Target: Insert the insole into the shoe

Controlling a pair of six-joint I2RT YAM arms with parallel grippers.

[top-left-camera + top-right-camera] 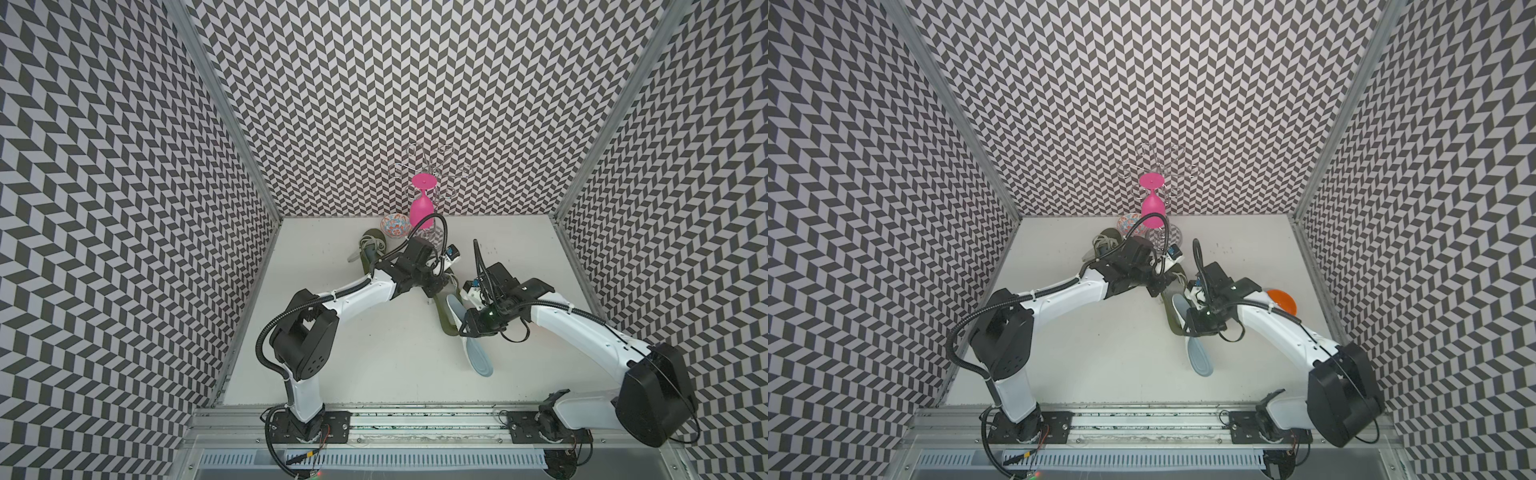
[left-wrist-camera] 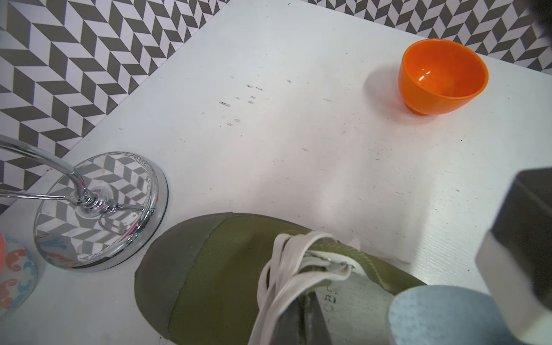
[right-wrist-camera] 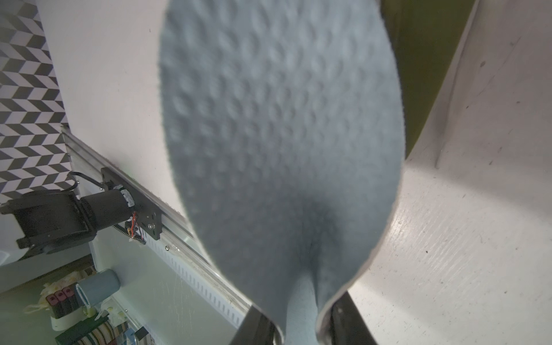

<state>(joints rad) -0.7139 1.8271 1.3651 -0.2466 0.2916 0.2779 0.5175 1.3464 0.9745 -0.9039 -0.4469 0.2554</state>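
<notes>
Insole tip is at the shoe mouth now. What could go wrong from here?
1. The right gripper pinches the insole into a crease, so it may go in buckled.
2. The white laces cross the opening of the shoe where the left gripper holds it, and could snag the insole.
3. The toe sits close to the chrome stand base; a hard push might shove the shoe into it.

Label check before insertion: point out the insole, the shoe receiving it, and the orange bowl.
insole (image 1: 478, 358): in a top view, on the end outside the shoe.
olive shoe (image 2: 179, 257): left wrist view, on the toe cap.
orange bowl (image 2: 431, 101): left wrist view, on the outer wall.
</notes>
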